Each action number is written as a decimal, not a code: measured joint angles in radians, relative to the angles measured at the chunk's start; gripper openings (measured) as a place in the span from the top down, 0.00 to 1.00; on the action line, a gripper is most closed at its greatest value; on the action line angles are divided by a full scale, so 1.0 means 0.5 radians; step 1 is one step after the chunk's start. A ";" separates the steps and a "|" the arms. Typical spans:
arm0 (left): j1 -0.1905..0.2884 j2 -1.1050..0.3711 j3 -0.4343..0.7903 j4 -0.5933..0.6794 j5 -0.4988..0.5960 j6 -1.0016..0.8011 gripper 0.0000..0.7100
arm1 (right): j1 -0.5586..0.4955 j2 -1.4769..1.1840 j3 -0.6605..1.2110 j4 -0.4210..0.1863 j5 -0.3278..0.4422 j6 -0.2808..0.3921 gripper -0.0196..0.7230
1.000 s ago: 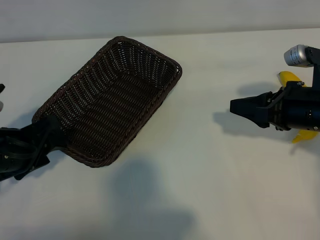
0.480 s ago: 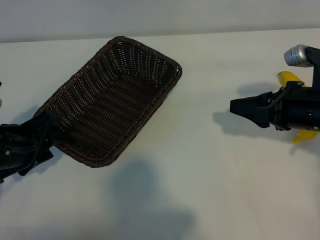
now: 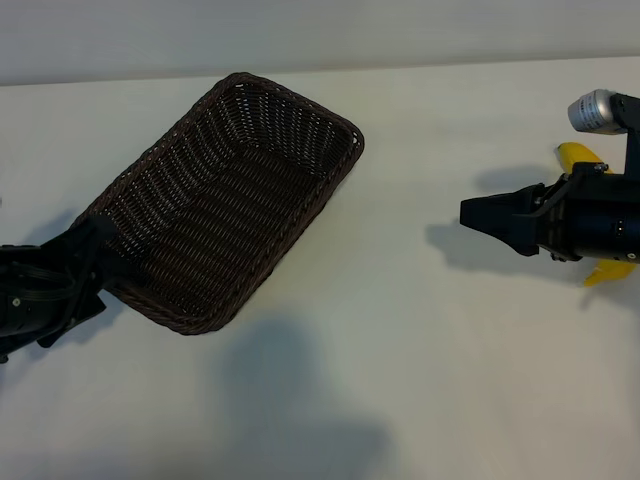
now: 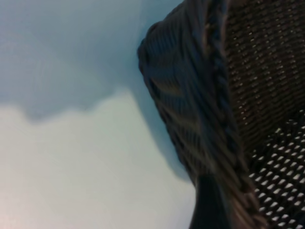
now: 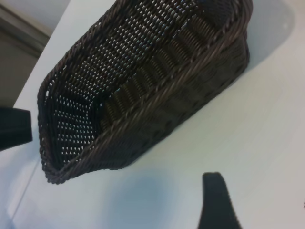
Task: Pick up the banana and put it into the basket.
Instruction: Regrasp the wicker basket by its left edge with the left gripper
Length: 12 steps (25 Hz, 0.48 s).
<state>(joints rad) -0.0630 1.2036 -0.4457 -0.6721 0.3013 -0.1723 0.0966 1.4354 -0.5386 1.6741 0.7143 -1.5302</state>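
Note:
The dark brown wicker basket (image 3: 296, 222) lies slanted at the table's centre-left, with nothing in it. My left gripper (image 3: 103, 255) is open at the basket's near-left corner. One of its dark fingers (image 4: 207, 210) lies close against the outer wall of the basket (image 4: 190, 105). The yellow banana (image 3: 577, 155) lies at the far right, mostly hidden under my right arm, with only its two ends showing. My right gripper (image 3: 466, 213) is open and holds nothing, hanging over bare table and pointing toward the basket (image 5: 167, 100). Only one of its fingers (image 5: 217, 200) shows in the right wrist view.
The pale table (image 3: 400, 330) stretches bare between the basket and my right gripper. A broad shadow (image 3: 290, 400) falls across its front. The table's far edge meets a grey wall (image 3: 320, 35).
My left gripper has shifted slightly toward the far side along the basket's left corner. The basket, the banana and my right arm have stayed in place.

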 joint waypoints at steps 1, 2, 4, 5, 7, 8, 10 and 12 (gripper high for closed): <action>0.000 0.034 0.000 -0.002 -0.005 0.000 0.29 | 0.000 0.000 0.000 0.000 0.000 0.000 0.38; 0.000 0.070 0.000 -0.007 -0.014 0.002 0.29 | 0.000 0.000 0.000 0.000 0.000 0.000 0.38; 0.000 0.135 0.000 -0.027 -0.044 0.026 0.29 | 0.000 0.000 0.000 0.000 0.000 0.000 0.38; 0.000 0.165 0.000 -0.042 -0.060 0.051 0.29 | 0.000 0.000 0.000 0.000 0.000 0.000 0.38; 0.000 0.202 0.000 -0.111 -0.083 0.132 0.29 | 0.000 0.000 0.000 0.000 0.000 0.000 0.38; 0.000 0.210 0.000 -0.147 -0.099 0.173 0.29 | 0.000 0.000 0.000 0.000 0.000 0.000 0.38; 0.000 0.214 0.000 -0.249 -0.124 0.275 0.29 | 0.000 0.000 0.000 0.000 0.000 0.000 0.38; -0.001 0.214 0.000 -0.347 -0.152 0.370 0.29 | 0.000 0.000 0.000 0.000 0.000 0.000 0.38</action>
<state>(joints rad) -0.0638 1.3107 -0.4457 -0.8458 0.2251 0.0128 0.0966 1.4354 -0.5386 1.6741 0.7143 -1.5302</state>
